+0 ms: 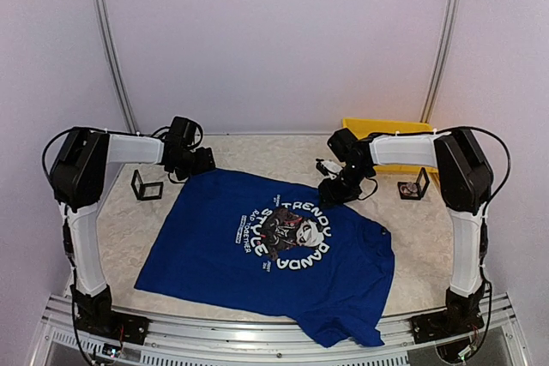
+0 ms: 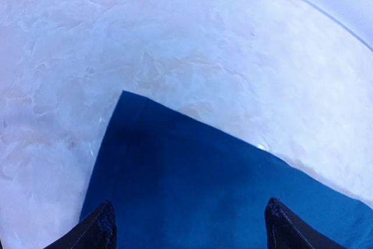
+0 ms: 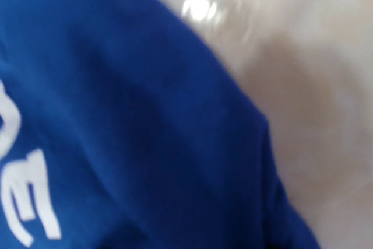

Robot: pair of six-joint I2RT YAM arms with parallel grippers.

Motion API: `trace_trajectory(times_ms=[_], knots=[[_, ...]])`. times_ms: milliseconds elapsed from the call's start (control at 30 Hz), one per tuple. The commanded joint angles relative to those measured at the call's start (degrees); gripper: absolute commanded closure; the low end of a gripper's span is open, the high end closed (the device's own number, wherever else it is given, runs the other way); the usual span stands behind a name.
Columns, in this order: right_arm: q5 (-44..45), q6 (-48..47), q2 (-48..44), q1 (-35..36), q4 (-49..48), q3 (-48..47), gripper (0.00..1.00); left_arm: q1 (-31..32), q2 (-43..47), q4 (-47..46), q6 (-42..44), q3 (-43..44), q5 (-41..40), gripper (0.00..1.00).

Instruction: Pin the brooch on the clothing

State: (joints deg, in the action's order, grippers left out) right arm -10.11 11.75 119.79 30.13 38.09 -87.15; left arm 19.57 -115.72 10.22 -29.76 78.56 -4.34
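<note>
The royal-blue T-shirt (image 1: 274,246) lies flat in the middle of the table, its white panda print (image 1: 292,233) facing up. My left gripper (image 1: 199,167) hovers over the shirt's far left corner. In the left wrist view it (image 2: 189,228) is open, with its dark fingertips (image 2: 102,225) wide apart above the blue cloth (image 2: 192,185). My right gripper (image 1: 336,188) is low at the shirt's far right edge. The right wrist view is blurred, showing blue cloth (image 3: 145,132) with white letters, pale table top and no fingers. I cannot make out the brooch for certain.
A small black stand (image 1: 146,187) sits left of the shirt. Another stand (image 1: 414,187), with something small in it, sits on the right. A yellow bin (image 1: 377,129) is at the back right. A small white item (image 1: 326,165) lies by the right gripper. The table top (image 2: 204,45) is pale marble.
</note>
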Motion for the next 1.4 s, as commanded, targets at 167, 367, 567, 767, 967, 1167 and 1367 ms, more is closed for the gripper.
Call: trace_trajectory(times_ms=[167,367,567,767,967,1167,1367], knots=[[4.0,-2.7,1.4,-0.7,2.6,-5.7,0.43,-2.3,-13.4,3.6,4.3,12.4,1.4,0.14],[5.8,-3.9,2.0,-2.0,3.1,-6.9,0.41,-3.1,-16.6,3.2,4.6,14.3,2.4,0.16],[2.3,-4.5,4.1,-2.6,1.0,-5.0,0.41,-3.2,-17.2,4.1,5.6,16.0,1.5,0.16],[-1.3,-3.8,6.6,-2.7,0.4,-4.4,0.78,-3.1,-12.0,2.0,7.9,15.1,2.1,0.16],[-3.0,-3.0,3.3,-2.3,-0.1,-4.6,1.00,-5.3,-14.0,3.5,7.4,18.4,1.6,0.15],[-1.6,-2.2,-0.7,-0.8,-0.9,-3.9,1.00,-5.5,-19.8,5.5,8.4,22.2,2.2,0.15],[2.1,-2.4,-1.4,2.1,2.2,-6.6,1.00,-5.2,-23.1,6.5,8.8,23.3,3.0,0.21]])
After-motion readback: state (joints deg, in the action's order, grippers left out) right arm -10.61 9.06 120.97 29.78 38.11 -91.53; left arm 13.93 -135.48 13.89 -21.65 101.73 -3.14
